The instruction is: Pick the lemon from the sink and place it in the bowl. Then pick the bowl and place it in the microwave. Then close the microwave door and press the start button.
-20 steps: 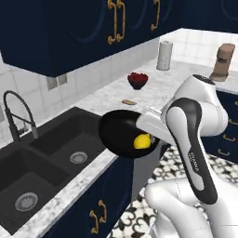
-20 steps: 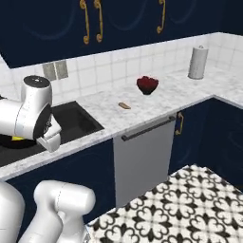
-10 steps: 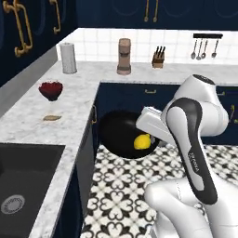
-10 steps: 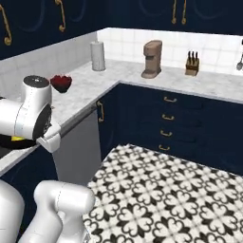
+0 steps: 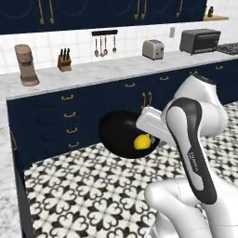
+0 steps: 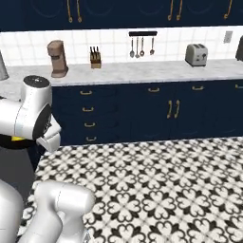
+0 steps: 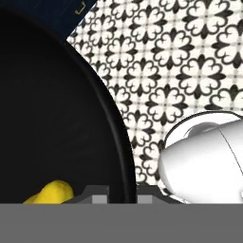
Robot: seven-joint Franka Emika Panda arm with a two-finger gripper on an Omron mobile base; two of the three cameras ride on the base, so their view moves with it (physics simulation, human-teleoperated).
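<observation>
The bowl (image 5: 122,135) hangs in the air above the patterned floor (image 5: 83,186), carried by nothing but the gripper (image 7: 122,192), whose 2 fingertips are pinched on 1 short stretch of the rim at the side nearest the arm. That is the weak point: with the whole weight out beyond a narrow rim hold, a jolt of the base or a quick swing of the arm could, I judge, let the bowl pivot in the grip or slip free, and there is no counter beneath to catch it.

The lemon (image 5: 142,141) lies loose inside the bowl, low against the wall nearest the gripper; the hand view shows it (image 7: 49,193) just inside the rim. If the bowl tips further toward the arm, the lemon could roll out over that rim.

Along the far wall the counter (image 6: 142,71) carries a toaster (image 6: 196,54), a knife block (image 6: 96,58) and a coffee grinder (image 6: 57,59), all well apart from the bowl.
</observation>
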